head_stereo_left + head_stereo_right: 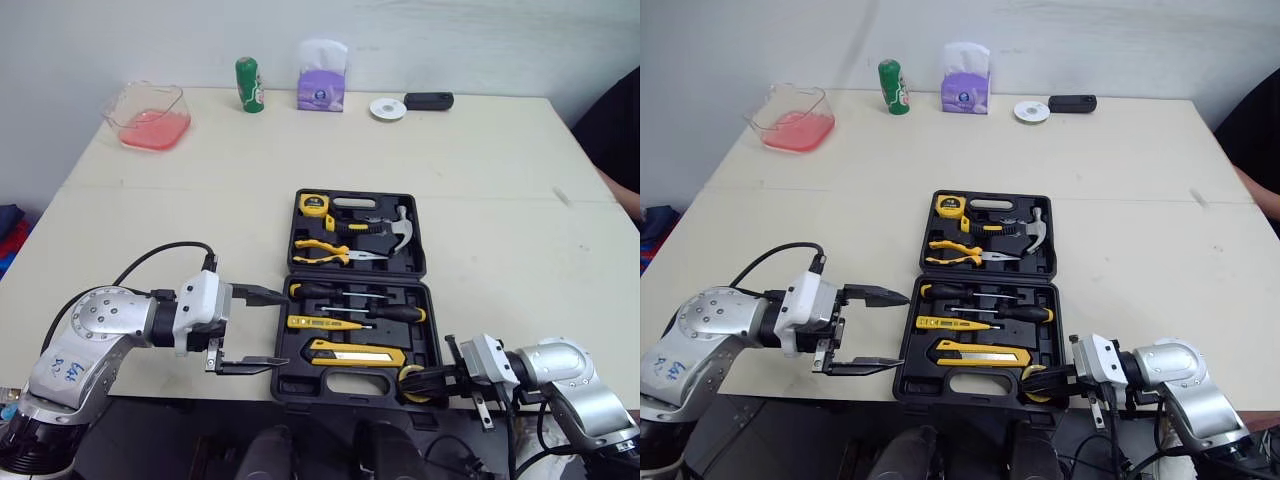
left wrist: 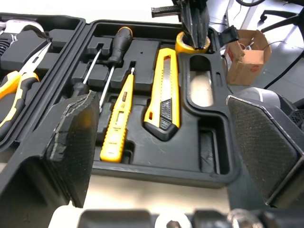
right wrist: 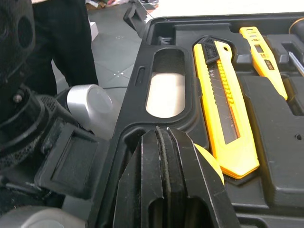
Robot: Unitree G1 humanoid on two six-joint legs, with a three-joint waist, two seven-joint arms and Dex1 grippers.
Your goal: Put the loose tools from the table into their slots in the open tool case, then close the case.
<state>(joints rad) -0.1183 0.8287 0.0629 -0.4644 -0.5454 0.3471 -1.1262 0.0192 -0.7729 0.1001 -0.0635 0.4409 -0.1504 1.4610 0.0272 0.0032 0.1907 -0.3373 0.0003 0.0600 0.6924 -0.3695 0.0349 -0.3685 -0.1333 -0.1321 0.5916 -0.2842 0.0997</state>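
Observation:
The black tool case (image 1: 356, 197) lies open near the table's front edge. Its lid half holds a tape measure (image 1: 313, 205), a hammer (image 1: 385, 230) and pliers (image 1: 325, 252). Its near half holds two screwdrivers (image 1: 350, 292), a yellow tester pen (image 1: 320, 323) and a yellow utility knife (image 1: 355, 353). My left gripper (image 1: 284, 328) is open just left of the near half, its fingers pointing at the case wall. My right gripper (image 1: 418, 384) is at the case's front right corner, shut on a yellow tape roll (image 2: 192, 45) that sits in the corner recess.
Along the table's far edge stand a pink container (image 1: 148, 115), a green can (image 1: 249, 85), a purple tissue pack (image 1: 322, 80), a white disc (image 1: 387, 108) and a black object (image 1: 429, 100). A person's dark sleeve (image 1: 615, 130) is at the right edge.

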